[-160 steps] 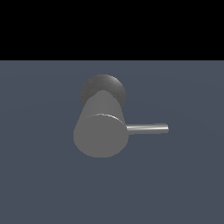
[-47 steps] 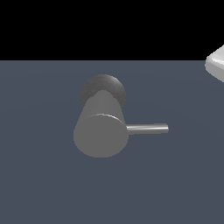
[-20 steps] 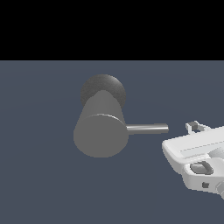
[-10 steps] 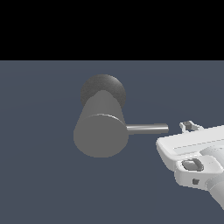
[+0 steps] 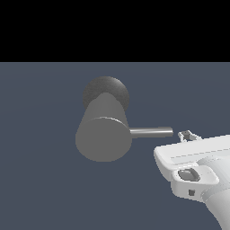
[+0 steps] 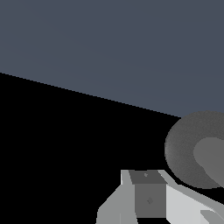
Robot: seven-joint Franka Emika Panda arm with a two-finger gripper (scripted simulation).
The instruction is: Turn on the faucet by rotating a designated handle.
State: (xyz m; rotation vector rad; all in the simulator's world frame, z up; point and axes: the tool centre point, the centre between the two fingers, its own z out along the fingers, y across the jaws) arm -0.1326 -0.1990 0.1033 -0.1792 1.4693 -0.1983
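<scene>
The gripper [image 5: 187, 135] sits just beside the handle [image 5: 151, 131] tip; whether its fingers are apart, I cannot tell; it should push squarely near the tip, sweeping around the faucet [image 5: 104, 134].

the faucet [image 5: 103, 138] is matte grey (darker at its rounded base), the handle [image 5: 151, 131] shiny silver, the gripper [image 5: 188, 135] white, the floor [image 5: 40, 188] plain slate blue.
</scene>
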